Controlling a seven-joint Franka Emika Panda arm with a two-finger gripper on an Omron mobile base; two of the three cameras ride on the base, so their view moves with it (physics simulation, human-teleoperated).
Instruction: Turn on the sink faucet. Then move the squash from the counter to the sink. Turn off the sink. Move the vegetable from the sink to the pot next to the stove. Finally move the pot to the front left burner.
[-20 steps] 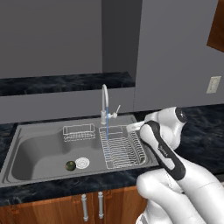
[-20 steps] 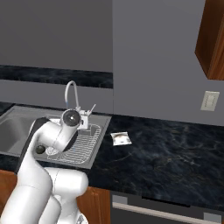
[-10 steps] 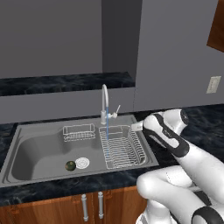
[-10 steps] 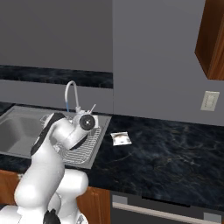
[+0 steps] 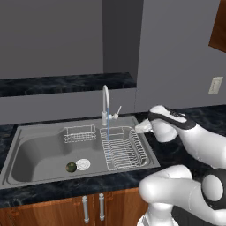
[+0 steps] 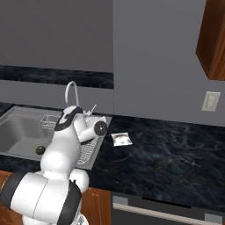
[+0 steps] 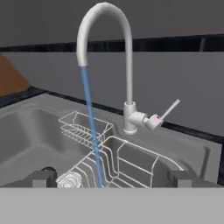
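Beside the faucet (image 7: 127,65), open gripper (image 7: 111,177), water running, squash (image 5: 70,167) in sink (image 5: 26,132)

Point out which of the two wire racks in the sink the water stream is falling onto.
The larger dish rack right of the drain; the blue stream lands on it. The small basket at the back stays clear.

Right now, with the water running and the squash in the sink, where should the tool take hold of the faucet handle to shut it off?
Go for the free end of the thin lever, which angles up and away from the valve at the base of the sink faucet. The open tool already faces it; come in from this front side, clear of the water stream, and push there.
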